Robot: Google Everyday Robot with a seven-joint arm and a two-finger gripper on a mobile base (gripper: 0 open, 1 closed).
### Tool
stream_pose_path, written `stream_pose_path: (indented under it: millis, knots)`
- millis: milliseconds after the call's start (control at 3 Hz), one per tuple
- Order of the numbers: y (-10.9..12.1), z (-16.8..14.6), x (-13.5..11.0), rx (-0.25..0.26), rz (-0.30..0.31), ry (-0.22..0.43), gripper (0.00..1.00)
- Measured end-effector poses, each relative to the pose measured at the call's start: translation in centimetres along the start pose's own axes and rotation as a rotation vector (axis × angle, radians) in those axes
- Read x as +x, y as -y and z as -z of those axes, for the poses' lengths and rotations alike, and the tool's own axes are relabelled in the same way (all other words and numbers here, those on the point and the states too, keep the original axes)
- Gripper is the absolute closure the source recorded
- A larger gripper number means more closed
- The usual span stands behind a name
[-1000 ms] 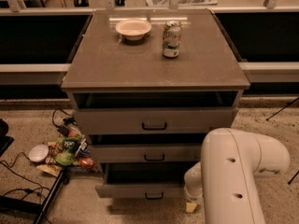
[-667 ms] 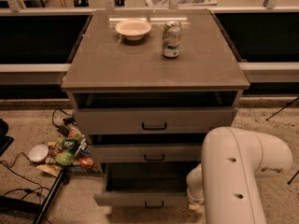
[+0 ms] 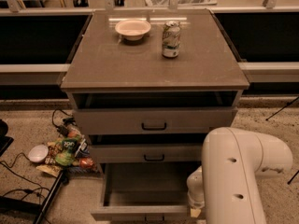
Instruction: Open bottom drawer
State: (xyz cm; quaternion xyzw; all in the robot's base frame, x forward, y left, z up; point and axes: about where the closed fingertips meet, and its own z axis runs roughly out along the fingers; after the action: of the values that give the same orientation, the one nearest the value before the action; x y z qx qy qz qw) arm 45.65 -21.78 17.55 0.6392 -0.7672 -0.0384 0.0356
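Only a small part of the hand [image 3: 195, 212] is seen, low at the bottom edge of the view, just under the white wrist of the arm [image 3: 233, 171]. It is placed at the right end of the bottom drawer [image 3: 140, 212], against or just beside its front panel. Whether the hand is open or closed cannot be told, since it is largely hidden by the arm.

The bottom drawer is found pulled well out from the grey-brown cabinet [image 3: 70, 97], so that its bare inside floor is exposed. Its front is seen as a pale strip along the lower edge of the view, reaching from the left across to the hand. Its handle is cut off by the edge of the view.

Above it the middle drawer [image 3: 145, 153] is seen slightly out, and the top drawer [image 3: 154, 120] likewise, each with a dark bar handle.

On the tabletop [image 3: 117, 64] a pale bowl [image 3: 133, 28] and a drink can [image 3: 171, 39] are set near each other towards the back, the can upright. On the floor left of the cabinet, a heap of snack packets [image 3: 65, 150] is seen.
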Motion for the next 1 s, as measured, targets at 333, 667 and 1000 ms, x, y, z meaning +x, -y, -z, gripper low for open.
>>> stream_pose_path:
  millis: [333, 667, 1000]
  knots:
    - [-0.15, -0.13, 0.02, -0.003, 0.0, 0.0, 0.64]
    - [-0.29, -0.25, 0.05, -0.006, 0.0, -0.001, 0.41]
    - [-0.6, -0.52, 0.12, -0.012, 0.0, -0.002, 0.0]
